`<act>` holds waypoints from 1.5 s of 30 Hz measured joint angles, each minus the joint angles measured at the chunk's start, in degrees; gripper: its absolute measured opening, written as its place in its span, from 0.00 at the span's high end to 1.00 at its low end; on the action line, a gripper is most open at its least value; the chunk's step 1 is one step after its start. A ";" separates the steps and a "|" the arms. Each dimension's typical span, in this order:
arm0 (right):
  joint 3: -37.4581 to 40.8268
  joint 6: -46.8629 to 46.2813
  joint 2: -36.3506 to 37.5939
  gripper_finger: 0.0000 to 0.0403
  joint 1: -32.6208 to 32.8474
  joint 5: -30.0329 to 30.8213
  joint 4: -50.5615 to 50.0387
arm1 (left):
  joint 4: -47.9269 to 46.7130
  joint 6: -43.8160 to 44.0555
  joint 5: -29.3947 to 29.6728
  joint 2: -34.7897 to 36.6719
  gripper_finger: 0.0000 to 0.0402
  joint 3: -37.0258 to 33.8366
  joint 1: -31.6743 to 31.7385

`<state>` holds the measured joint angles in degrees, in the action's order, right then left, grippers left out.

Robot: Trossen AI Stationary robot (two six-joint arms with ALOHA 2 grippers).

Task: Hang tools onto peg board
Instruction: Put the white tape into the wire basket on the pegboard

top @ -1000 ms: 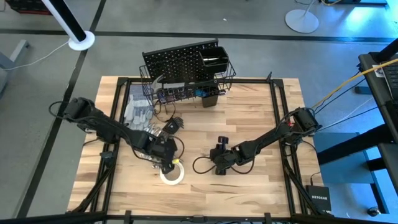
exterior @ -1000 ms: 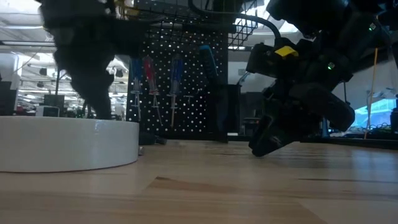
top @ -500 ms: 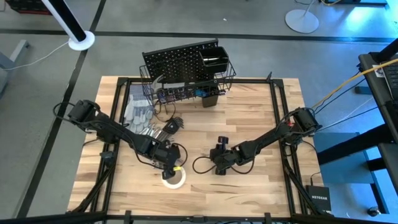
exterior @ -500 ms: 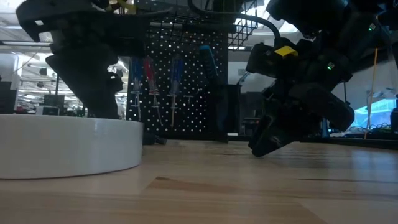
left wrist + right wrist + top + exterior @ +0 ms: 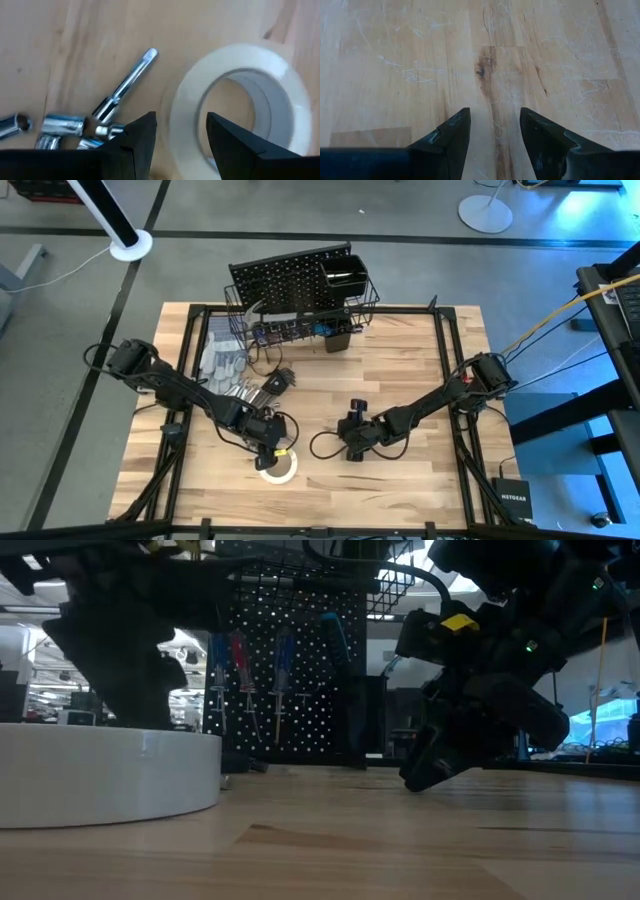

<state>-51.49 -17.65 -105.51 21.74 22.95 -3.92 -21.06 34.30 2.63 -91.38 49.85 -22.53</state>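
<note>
High view first: my left end effector (image 5: 268,450) now sits over the inner edge of the tape roll (image 5: 278,464), a touch nearer the worktop's (image 5: 400,380) front than a second ago, when it stood just behind the roll. The roll itself has shifted slightly toward the front, and my right arm has not moved at all.

My left fingers (image 5: 140,135) are apart, one either side of the roll's near wall: one outside the ring, the other (image 5: 230,137) over its hollow. They are not clamped on it; I hold nothing. The roll (image 5: 240,100) lies flat on the wood, its axis pointing straight up, so it has no long direction along the worktop.

Beside it lie the silver tools. A slim chrome shaft (image 5: 127,85) lies flat, its long axis slanting away from my fingers, flattened tip farthest from me. Short chrome sockets (image 5: 62,125) lie at its near end, just beside my outer finger.

My right end effector (image 5: 352,452) rests near the worktop's middle, well apart from the roll, fingers (image 5: 450,137) spread over bare wood and empty.

At the back stands the peg board (image 5: 290,275), upright, with its basket (image 5: 350,290). Low view shows red and blue screwdrivers (image 5: 240,665) hanging on it, handles up, shafts pointing down.
</note>
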 joint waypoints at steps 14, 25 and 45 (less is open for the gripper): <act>-0.01 -0.04 0.00 0.55 0.00 0.00 0.07 | 1.38 -5.79 0.64 -7.14 0.62 0.39 -0.02; -0.03 0.07 0.00 0.55 0.00 0.03 0.19 | -11.26 -7.31 7.12 0.00 0.81 10.17 -0.10; -0.05 -0.09 -0.08 0.55 0.02 -0.09 1.34 | 6.75 -63.15 58.58 20.42 0.81 33.84 0.57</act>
<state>-51.55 -17.74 -105.60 21.76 22.87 -2.58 -14.31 -28.85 61.21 -70.95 83.68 -21.95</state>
